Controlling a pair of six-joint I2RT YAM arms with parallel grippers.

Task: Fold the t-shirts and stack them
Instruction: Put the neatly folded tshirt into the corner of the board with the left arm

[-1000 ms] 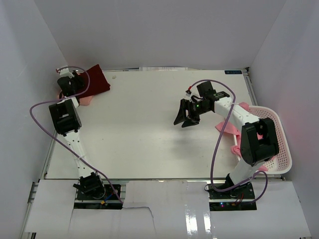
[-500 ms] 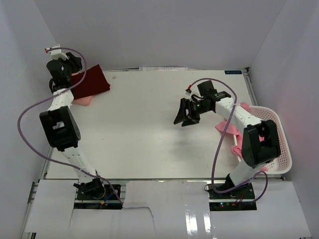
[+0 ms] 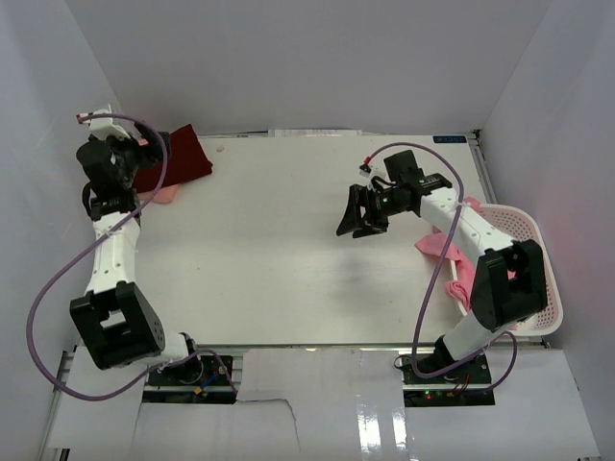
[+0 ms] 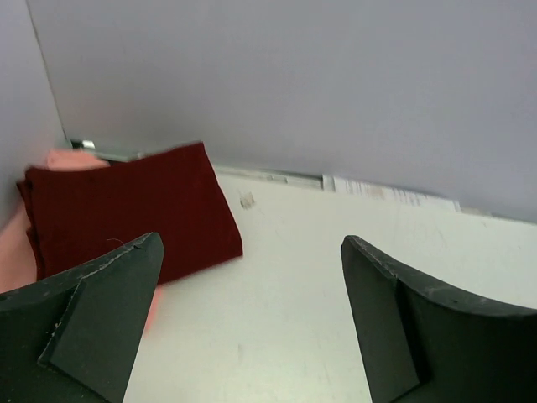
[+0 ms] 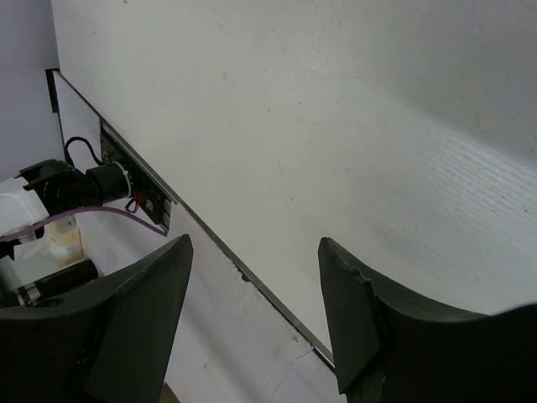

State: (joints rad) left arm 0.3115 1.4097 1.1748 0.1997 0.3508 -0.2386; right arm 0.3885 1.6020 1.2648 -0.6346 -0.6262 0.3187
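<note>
White table point(image 3: 279, 259) is walled at the back and both sides; its widest open stretch lies between the arms. The left gripper point(image 4: 252, 248) hangs by the far left corner, jaws spread wide and empty, near the maroon t-shirt point(image 4: 134, 210), a flat folded rectangle lying on a salmon t-shirt point(image 4: 12, 248) whose edge peeks out. The right gripper point(image 5: 253, 243), jaws partly open, hovers over mid-table. Brighter pink t-shirts point(image 3: 440, 248) spill crumpled over the white basket point(image 3: 546, 252) at the right edge.
</note>
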